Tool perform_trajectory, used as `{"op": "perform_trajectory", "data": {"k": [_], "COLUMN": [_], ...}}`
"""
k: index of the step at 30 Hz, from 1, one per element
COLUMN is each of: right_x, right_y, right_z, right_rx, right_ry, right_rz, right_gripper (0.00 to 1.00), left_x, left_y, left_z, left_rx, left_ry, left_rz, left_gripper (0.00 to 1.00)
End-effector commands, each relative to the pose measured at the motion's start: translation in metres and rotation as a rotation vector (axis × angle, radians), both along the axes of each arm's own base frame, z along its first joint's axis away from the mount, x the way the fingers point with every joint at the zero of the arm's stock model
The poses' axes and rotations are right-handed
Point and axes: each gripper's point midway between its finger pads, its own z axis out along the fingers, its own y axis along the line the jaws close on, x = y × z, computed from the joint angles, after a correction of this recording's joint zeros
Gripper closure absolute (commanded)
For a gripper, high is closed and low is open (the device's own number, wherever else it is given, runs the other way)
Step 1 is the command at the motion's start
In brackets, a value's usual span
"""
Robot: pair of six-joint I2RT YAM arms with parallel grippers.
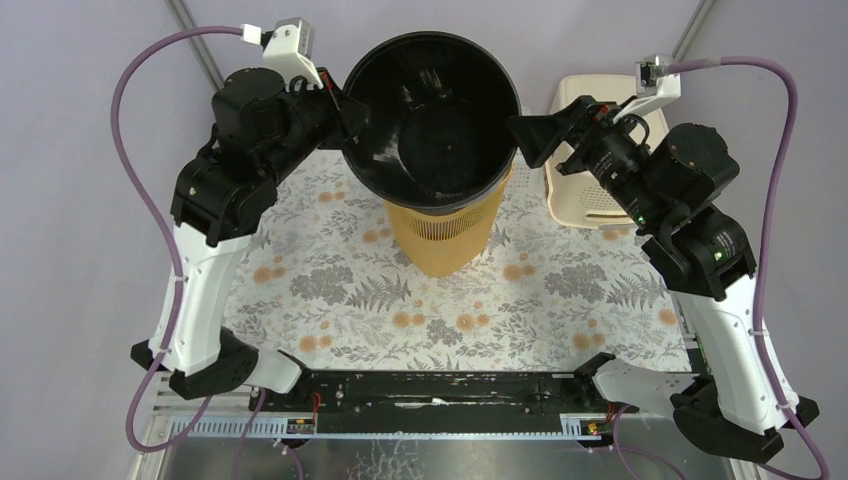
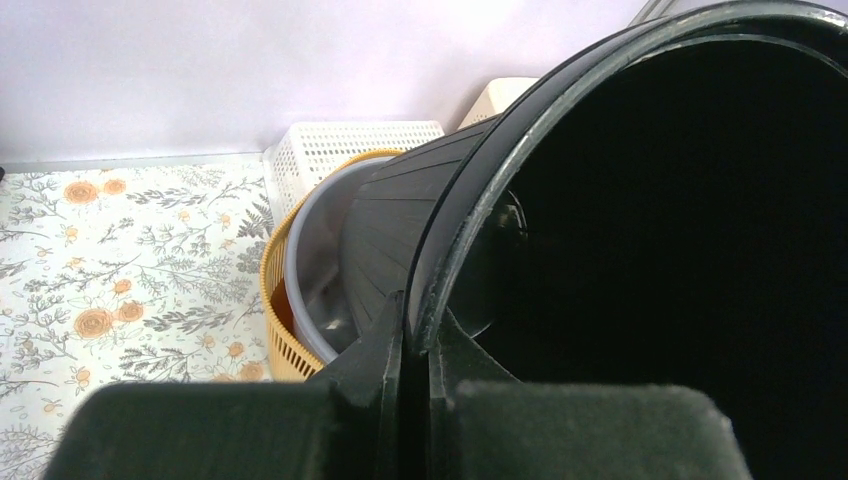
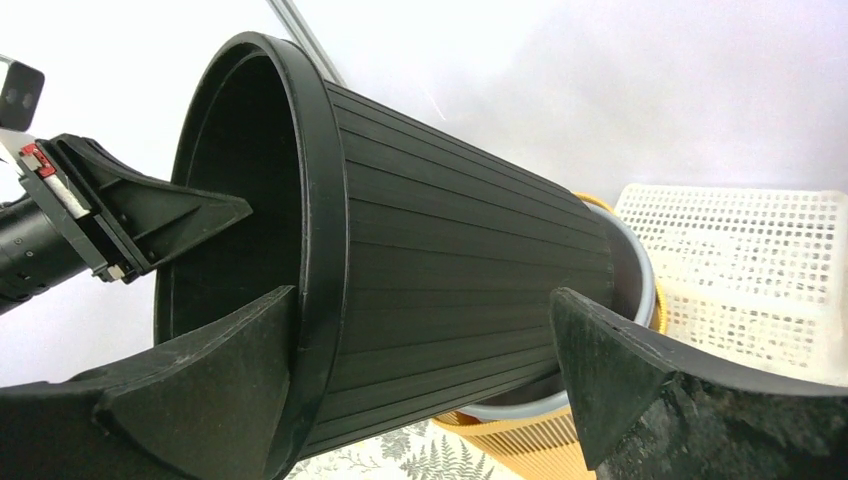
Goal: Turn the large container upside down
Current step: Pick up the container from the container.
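Top view: the large black ribbed plastic container leans mouth-up over the floral surface. Its base is at the mouth of a grey bin standing in a yellow perforated basket, so turning it could drag that basket over.

Left wrist view: the left tool is clamped on the rim alone, a thin hold that may slip.

Right wrist view: the right tool gapes wide astride the rim and grips nothing, so that side has no support.
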Motion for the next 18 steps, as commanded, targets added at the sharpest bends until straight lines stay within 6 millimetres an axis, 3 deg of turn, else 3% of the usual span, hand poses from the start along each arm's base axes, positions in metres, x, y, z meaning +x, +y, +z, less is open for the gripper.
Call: {"op": "perform_trajectory", "data": {"k": [1, 5, 11, 18], "right_x": [0.001, -0.011, -0.045, -0.075], "right_y": [-0.038, -0.026, 0.018, 0.019], "right_z": [-0.001, 0.013, 0.045, 0.079], "right_rx": [-0.006, 0.034, 0.072, 0.154], "right_ry": [-0.002, -0.049, -0.19, -0.316], "right_rz": [-0.167, -0.079, 0.233, 0.331], "right_gripper": [0.01, 0.01, 0.01, 0.01], "left_x": [-0.062, -0.07, -0.085, -0.109], "left_y": [0.035, 0.035, 0.04, 0.054], "left_z": [0.119, 0.121, 0.134, 0.148], "left_rx": [-0.263, -0.268, -0.293, -0.321], "left_ry": [-0.333, -0.336, -0.374, -0.413], "left_rz": [0.004, -0.017, -0.035, -0.031], "left_gripper": [1.0, 1.0, 1.0, 1.0]}}
